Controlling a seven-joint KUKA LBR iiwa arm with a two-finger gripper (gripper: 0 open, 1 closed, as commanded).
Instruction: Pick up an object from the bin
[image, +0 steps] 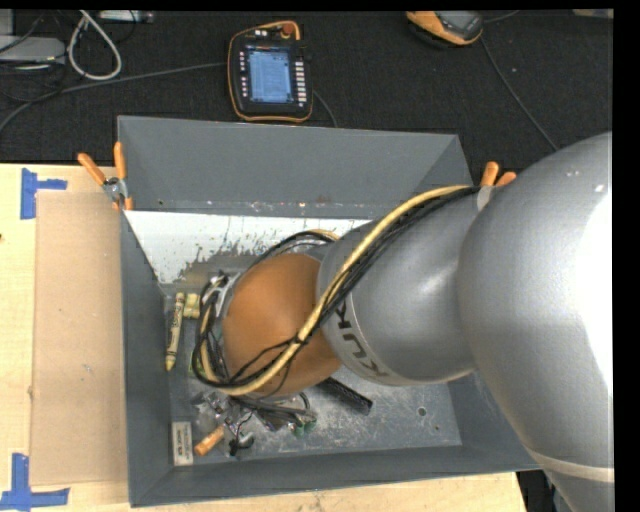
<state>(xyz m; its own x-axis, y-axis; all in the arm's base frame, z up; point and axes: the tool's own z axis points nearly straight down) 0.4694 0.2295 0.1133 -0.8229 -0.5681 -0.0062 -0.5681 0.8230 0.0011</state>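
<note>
A dull yellow-green rod-like thing (176, 334) lies along the bin's left wall, just left of the arm's orange cover. Under the cover's lower edge sits a dark tangled jumble of small things (246, 412). Near the front left corner lie a small orange piece (208, 443) and a flat grey rectangular piece (181, 442). A small green thing (303, 426) rests at the right end of the jumble. A black flat bar (347, 395) pokes out from beneath the arm, lying aslant on the floor.
The arm, with its orange cover and looped black and yellow cables, reaches in from the right and hides the middle of the bin. Bare floor shows at the front right, and the sloped back wall is speckled.
</note>
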